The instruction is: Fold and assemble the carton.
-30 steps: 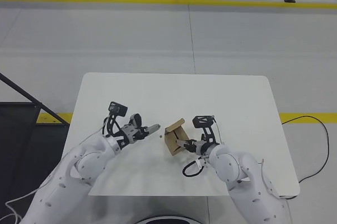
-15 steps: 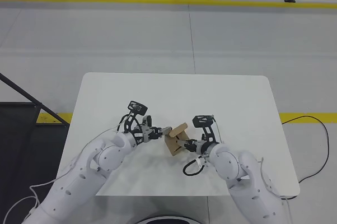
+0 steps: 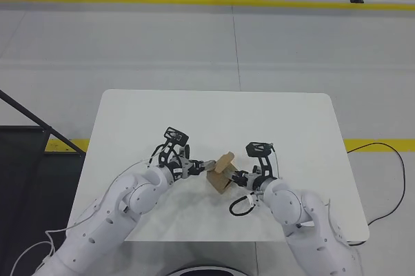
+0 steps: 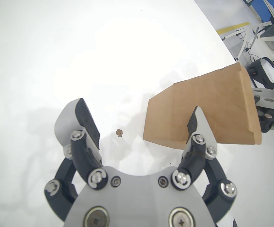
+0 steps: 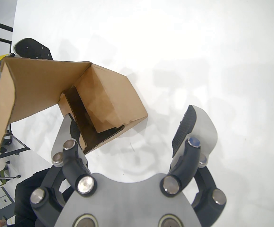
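Carton (image 3: pixel 221 176) sits half-folded on the white worktop (image 3: pixel 290 124), about midway across and nearer the robot's edge than the far one, with one flap raised and tilted. The left tool (image 4: pixel 139 105) hangs released, jaws spread, with one fingertip over the carton's plain outer face. The right tool (image 5: pixel 130 112) is released too, one finger against the carton's open cut edge. The worktop stretches well beyond on the far side and on both flanks. A small brown scrap (image 4: pixel 119 132) lies just beside the carton.
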